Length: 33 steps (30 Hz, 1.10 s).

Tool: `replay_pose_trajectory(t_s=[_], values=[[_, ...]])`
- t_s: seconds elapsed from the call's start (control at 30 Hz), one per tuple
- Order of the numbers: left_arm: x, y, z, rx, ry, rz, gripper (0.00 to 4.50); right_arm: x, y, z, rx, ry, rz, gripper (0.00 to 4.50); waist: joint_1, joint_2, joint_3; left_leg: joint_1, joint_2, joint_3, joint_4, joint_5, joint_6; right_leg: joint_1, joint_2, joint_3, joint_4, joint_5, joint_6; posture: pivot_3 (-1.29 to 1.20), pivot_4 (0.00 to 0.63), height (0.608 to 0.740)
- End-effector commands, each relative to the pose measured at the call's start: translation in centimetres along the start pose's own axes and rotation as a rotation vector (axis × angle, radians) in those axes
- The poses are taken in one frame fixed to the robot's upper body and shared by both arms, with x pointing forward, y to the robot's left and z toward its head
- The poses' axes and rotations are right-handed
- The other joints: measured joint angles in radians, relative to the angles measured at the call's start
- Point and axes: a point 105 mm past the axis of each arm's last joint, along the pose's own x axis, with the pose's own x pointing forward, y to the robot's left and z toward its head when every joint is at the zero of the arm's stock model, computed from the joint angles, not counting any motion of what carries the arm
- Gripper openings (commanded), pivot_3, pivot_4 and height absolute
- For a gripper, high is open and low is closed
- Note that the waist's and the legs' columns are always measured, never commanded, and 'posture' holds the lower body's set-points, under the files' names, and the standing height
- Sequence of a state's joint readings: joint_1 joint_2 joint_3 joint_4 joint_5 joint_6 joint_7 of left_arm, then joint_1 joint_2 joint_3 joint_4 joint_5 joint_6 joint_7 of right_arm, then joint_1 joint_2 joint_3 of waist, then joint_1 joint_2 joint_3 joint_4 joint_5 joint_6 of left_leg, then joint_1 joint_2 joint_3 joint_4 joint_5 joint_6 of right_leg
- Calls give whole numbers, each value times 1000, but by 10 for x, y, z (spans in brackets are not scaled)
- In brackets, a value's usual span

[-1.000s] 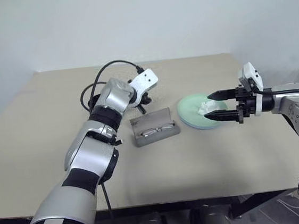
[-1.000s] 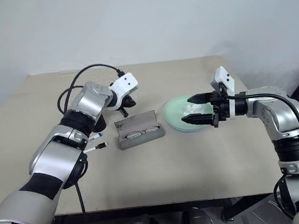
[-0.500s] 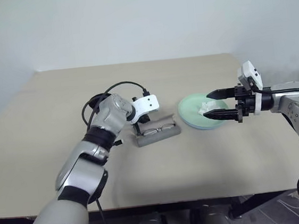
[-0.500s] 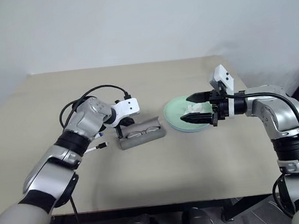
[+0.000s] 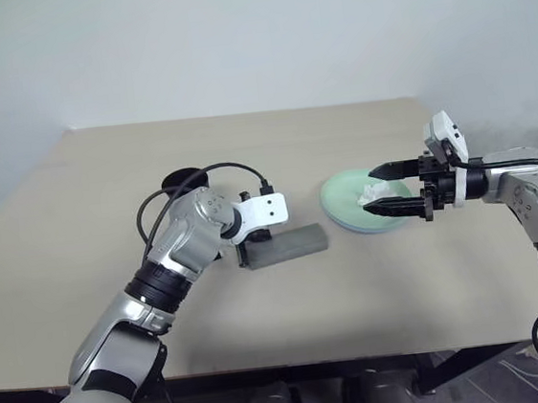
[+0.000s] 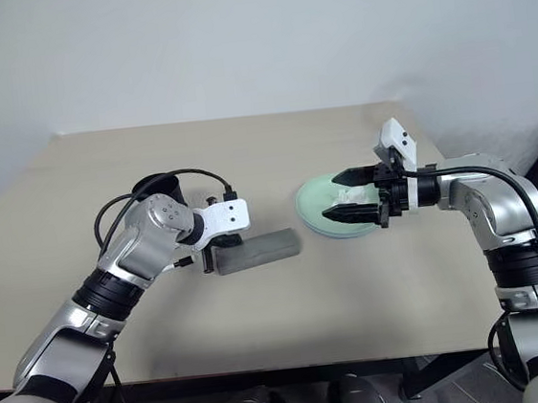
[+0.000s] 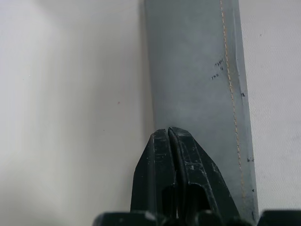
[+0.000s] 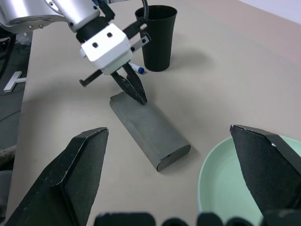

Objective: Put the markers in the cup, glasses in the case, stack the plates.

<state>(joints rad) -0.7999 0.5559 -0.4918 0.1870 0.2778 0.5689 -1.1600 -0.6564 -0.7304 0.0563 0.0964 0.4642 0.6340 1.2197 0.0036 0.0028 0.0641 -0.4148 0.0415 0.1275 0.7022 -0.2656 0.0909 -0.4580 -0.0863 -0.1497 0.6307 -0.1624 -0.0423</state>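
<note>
The grey case (image 5: 288,244) lies shut in the middle of the table, so the glasses are hidden. My left gripper (image 7: 170,130) is shut, its tips resting on the lid near the case's left end. Behind that arm stands the black cup (image 6: 157,187). A blue-capped marker (image 8: 138,69) peeks out between the cup and the gripper. To the right lies the mint green plate (image 5: 344,198) with a bluish edge under it. My right gripper (image 5: 372,191) hangs open over the plate, its fingers on either side of a crumpled white tissue (image 5: 371,192).
The tan table (image 5: 355,289) has open room in front of and behind the case. Its right edge runs close past the plates. A black cable (image 5: 199,175) loops over my left wrist near the cup.
The case's lid has gone from standing open to shut, hiding the glasses. My left gripper came back and down onto the case's left end. The right arm held still.
</note>
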Motion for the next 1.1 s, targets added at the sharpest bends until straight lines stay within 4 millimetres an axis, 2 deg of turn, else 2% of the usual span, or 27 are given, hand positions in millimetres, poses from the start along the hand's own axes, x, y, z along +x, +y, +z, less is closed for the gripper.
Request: replay_pose_trajectory(t_s=[0.03,0.07,0.17,0.3,0.47,0.63,0.83,1.1], values=[[-23,13,8,-20,-123,29,53,-2,-1,16,-60,-25,-7,4500,0,0,0,0,0,0,0,0,0,0,0,0,0,0,0,0,0,732],[-28,12,5,-3,-142,16,53,-2,-1,16,-60,-26,-6,4500,-1,0,0,0,0,0,0,0,0,0,0,0,0,0,0,0,0,732],[-41,9,-7,-38,-166,-21,602,-1,-2,15,-60,-26,-5,4500,-2,0,0,0,1,0,0,0,-1,-1,0,0,0,0,0,0,0,732],[-65,12,-34,-62,-151,-21,1949,0,-2,15,-60,-26,-2,4500,-1,0,0,0,1,1,-1,-1,-2,-2,0,0,1,0,0,0,0,732],[-72,10,-59,-68,-146,11,3666,3,-3,16,-63,-27,10,4500,5,1,0,1,1,0,-1,-1,-1,-1,0,-1,-3,0,0,0,0,732],[-73,5,-88,-106,-113,17,3666,5,-2,16,-64,-26,23,4500,5,1,0,0,1,1,-1,-1,0,-1,0,0,-5,0,0,0,0,732],[-64,1,-113,-145,-90,16,3666,8,0,15,-61,-24,36,4500,5,1,0,0,2,1,-1,-1,-1,-2,0,0,-4,0,0,0,0,732],[-50,0,-126,-136,-82,27,3666,8,1,14,-59,-26,38,4500,5,1,0,-1,2,2,-2,-1,-1,-3,0,-1,-4,0,0,0,0,732]])
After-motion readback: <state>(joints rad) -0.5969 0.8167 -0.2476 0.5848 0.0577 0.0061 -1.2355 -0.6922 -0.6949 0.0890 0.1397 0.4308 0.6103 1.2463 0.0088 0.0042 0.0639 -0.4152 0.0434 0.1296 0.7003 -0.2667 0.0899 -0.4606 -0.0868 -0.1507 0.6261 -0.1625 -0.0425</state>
